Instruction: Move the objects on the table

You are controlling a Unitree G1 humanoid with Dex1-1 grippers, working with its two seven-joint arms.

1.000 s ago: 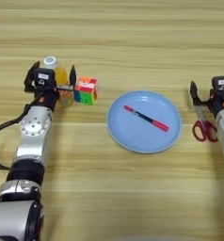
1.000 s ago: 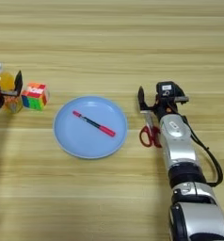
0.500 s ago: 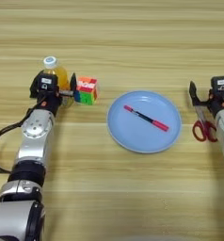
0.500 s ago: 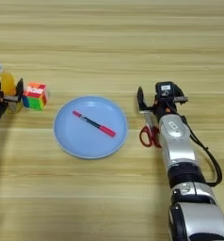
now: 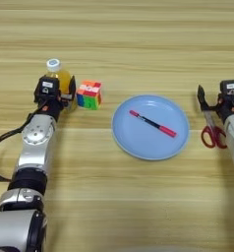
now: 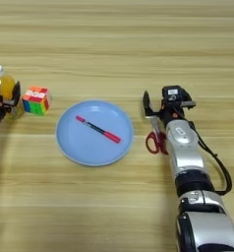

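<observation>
Your left hand (image 5: 57,96) sits at the bench's (image 5: 138,39) left side, right at the orange-drink bottle (image 5: 56,78). The bottle stands upright w/ its white cap on top, and the hand's black fingers (image 5: 71,91) flank its lower part, one on each side. Looks like the fingers are around the bottle, but you can't tell if they're actually squeezing it or just bracketing it, since the wrist block covers the contact.

Just right of that hand, nearly touching the right finger, is a multicoloured puzzle cube (image 5: 89,94), resting flat on the bench.

Mid-bench you've got a round blue plate (image 5: 133,142). The pen (image 5: 153,123), black w/ red ends, lies inside it on a diagonal, upper-left to lower-right, fully within the rim.

Your right hand (image 6: 160,106) is over on the right, well apart from the plate's contents but near its rim. Its fingers are spread, one black finger (image 6: 146,103) sticking up clearly on the left side, nothing between them. Red-handled scissors (image 6: 155,138) lie on the bench just under and beside that hand, loops toward you, blades pointing away beneath the left finger. The right forearm runs down toward the bottom edge w/ a black cable looping alongside.
</observation>
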